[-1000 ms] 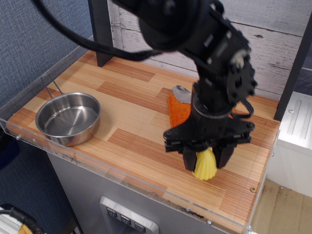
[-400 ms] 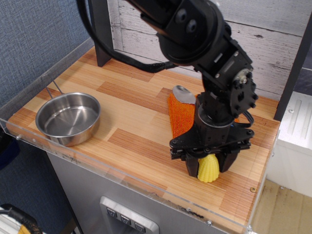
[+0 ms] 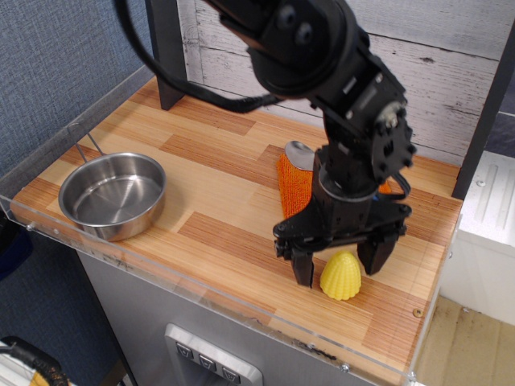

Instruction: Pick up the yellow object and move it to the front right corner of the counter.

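Note:
The yellow object (image 3: 341, 276), a small bumpy dome-shaped corn tip, stands upright on the counter (image 3: 225, 181) near its front right corner. My black gripper (image 3: 338, 265) is right over it with the jaws open, one finger (image 3: 303, 265) to its left and the other (image 3: 374, 256) behind and to its right. Neither finger seems to touch the corn. The arm hides the counter just behind the corn.
A steel bowl (image 3: 113, 195) sits at the front left of the counter. An orange cloth (image 3: 295, 186) and a metal spoon (image 3: 301, 154) lie behind the gripper, partly hidden by the arm. A clear acrylic rim (image 3: 201, 296) runs along the front edge. A dark post (image 3: 167, 52) stands at the back left.
The gripper held the yellow object just above the counter, lowered it, and has now opened its jaws. The corn stands free on the counter.

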Available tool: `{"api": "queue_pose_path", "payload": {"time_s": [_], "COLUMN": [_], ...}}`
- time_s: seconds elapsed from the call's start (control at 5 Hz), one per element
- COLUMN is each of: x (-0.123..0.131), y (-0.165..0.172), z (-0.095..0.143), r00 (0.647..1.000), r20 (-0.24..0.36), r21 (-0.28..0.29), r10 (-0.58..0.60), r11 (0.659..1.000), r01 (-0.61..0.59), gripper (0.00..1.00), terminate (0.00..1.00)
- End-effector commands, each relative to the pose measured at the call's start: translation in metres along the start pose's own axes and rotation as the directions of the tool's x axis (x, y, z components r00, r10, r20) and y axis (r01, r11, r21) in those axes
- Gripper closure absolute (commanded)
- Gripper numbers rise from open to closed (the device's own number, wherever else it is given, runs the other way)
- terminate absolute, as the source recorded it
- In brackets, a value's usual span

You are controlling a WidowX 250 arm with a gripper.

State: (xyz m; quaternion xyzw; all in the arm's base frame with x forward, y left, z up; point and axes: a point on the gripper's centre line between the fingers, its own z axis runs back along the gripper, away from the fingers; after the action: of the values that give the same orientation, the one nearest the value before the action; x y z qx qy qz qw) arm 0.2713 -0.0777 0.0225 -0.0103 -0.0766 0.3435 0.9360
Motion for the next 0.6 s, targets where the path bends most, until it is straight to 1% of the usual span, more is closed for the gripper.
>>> {"api": "queue_pose_path", "payload": {"time_s": [0.0, 0.2, 0.4], "x": [0.021, 0.038, 0.051], "y": [0.016, 0.023, 0.034], "z": [0.036, 0.072, 0.101], "r00": [0.996, 0.985, 0.966], "r20": [0.060, 0.114, 0.153], "r21": [-0.087, -0.143, -0.193], "r10": [0.069, 0.133, 0.206], "r11": [0.994, 0.983, 0.965], "r01": [-0.064, -0.116, -0.175], "gripper": [0.00, 0.00, 0.00], "terminate": [0.00, 0.00, 0.00]}}
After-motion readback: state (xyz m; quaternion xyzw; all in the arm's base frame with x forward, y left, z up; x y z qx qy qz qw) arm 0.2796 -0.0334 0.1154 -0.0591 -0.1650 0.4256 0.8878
